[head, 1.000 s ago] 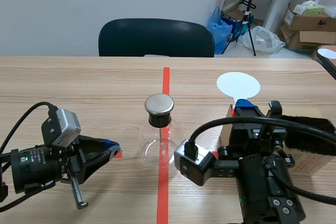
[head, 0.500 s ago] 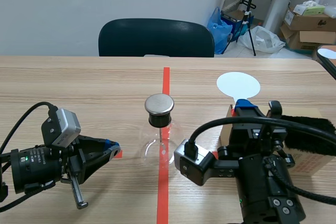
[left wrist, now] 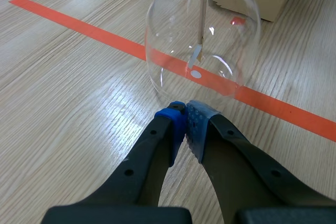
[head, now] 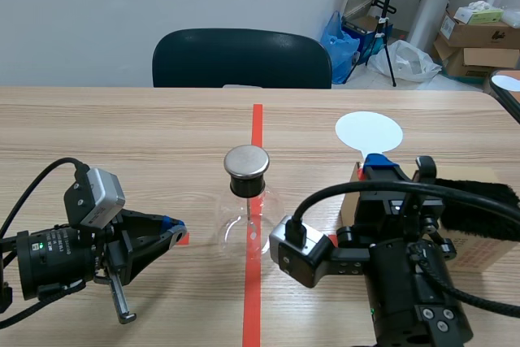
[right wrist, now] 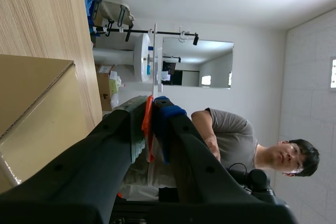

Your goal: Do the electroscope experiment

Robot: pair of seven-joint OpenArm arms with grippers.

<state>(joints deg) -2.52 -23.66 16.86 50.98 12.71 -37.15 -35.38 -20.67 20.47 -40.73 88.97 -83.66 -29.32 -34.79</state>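
The left claw [left wrist: 185,115] lies low over the table [left wrist: 63,108], its fingers pressed together on nothing, tips just short of the flask [left wrist: 202,40]. The clear, round flask stands straight ahead of this claw on a red tape line [left wrist: 79,24], with a thin rod [left wrist: 203,14] hanging inside and a metal cap [head: 246,161] on top. The right claw [right wrist: 150,114] is clamped on the orange handle of a white paddle [head: 370,130], whose disc sticks out ahead of it. A box [right wrist: 31,114] sits just beside that claw.
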